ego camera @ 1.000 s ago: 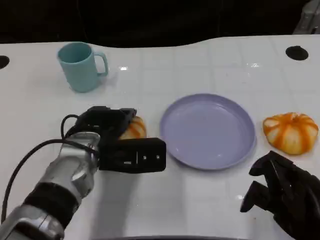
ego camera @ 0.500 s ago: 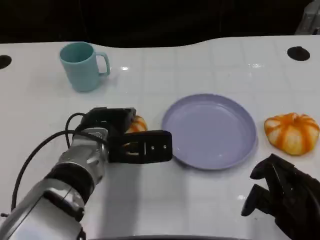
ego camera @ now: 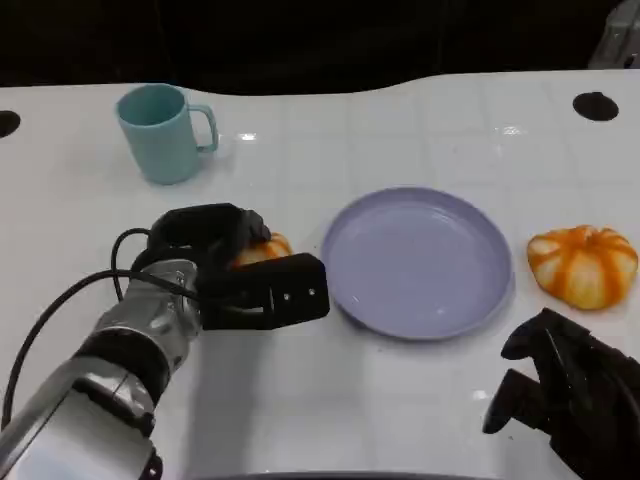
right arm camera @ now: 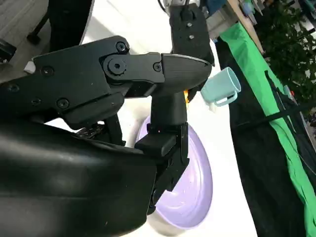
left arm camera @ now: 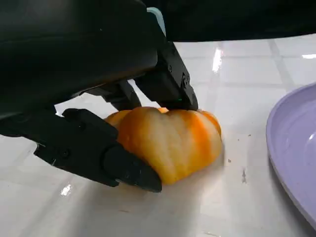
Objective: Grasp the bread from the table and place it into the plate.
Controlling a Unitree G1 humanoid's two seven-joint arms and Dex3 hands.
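An orange-and-cream striped bread roll (ego camera: 264,249) lies on the white table just left of the lilac plate (ego camera: 420,262). My left hand (ego camera: 210,243) is wrapped over it. In the left wrist view the black fingers (left arm camera: 126,169) press against the bread (left arm camera: 170,140) from the front and the back, and the bread rests on the table. The plate's rim (left arm camera: 291,148) is a short way to the right of it. My right hand (ego camera: 568,395) hovers low at the table's front right, holding nothing, with its fingers apart.
A second orange striped roll (ego camera: 582,263) sits right of the plate. A teal mug (ego camera: 162,132) stands at the back left, and it appears past the plate (right arm camera: 195,195) as the mug (right arm camera: 220,87) in the right wrist view. The table's dark back edge runs behind.
My left hand has stayed about in place and its fingers have closed further over the bread. The bread, the plate and the right hand have stayed in place.
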